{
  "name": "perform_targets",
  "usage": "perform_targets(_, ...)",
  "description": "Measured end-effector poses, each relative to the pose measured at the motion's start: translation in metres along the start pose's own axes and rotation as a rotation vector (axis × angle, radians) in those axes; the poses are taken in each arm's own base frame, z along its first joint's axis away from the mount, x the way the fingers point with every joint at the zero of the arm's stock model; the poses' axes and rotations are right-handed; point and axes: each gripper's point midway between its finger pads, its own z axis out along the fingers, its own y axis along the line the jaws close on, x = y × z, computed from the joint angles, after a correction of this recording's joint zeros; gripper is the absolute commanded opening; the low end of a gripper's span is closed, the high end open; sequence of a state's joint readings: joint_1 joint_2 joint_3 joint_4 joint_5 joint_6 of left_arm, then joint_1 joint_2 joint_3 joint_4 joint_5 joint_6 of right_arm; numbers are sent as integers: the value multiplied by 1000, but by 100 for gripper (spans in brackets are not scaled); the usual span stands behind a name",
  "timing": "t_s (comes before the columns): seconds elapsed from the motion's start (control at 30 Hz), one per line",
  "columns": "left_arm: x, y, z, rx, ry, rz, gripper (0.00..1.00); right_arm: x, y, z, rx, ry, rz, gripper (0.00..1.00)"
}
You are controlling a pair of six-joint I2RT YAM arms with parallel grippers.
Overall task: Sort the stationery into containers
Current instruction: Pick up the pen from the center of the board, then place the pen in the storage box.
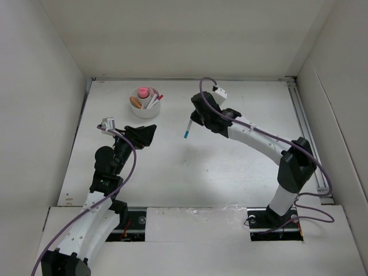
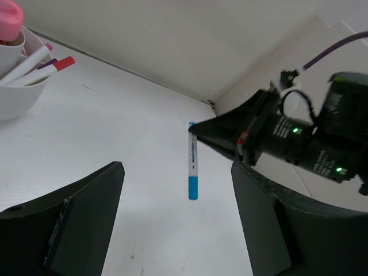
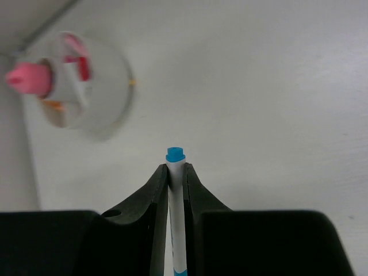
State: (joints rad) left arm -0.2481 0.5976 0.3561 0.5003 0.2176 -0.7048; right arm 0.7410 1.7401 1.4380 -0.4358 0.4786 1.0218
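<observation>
My right gripper (image 1: 194, 119) is shut on a thin white pen with a blue cap (image 1: 188, 129), held above the table with the cap hanging down. The pen shows in the left wrist view (image 2: 192, 167) and between the right fingertips (image 3: 176, 172). The round white bowl (image 1: 145, 103) stands at the back left and holds a pink-topped stubby item (image 1: 142, 92), an orange piece (image 1: 135, 102) and red-capped pens (image 1: 155, 100). It also shows in the left wrist view (image 2: 17, 92) and, blurred, in the right wrist view (image 3: 109, 86). My left gripper (image 1: 148, 135) is open and empty, below the bowl.
White walls enclose the table on the left, back and right. A metal rail (image 1: 307, 138) runs along the right edge. Purple cables (image 1: 135, 158) trail along both arms.
</observation>
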Motion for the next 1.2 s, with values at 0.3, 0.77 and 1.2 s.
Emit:
perform_targets(0.3, -7, -3, -2, 4, -29, 4, 73, -35, 134, -49, -325, -117, 11, 0)
perform_targets(0.77, -12, 3, -3, -34, -61, 4, 73, -10, 177, 30, -285, -217, -115, 0)
perform_targets(1.2, -17, 9, -5, -69, -86, 3, 73, -4, 200, 49, -303, -306, -127, 0)
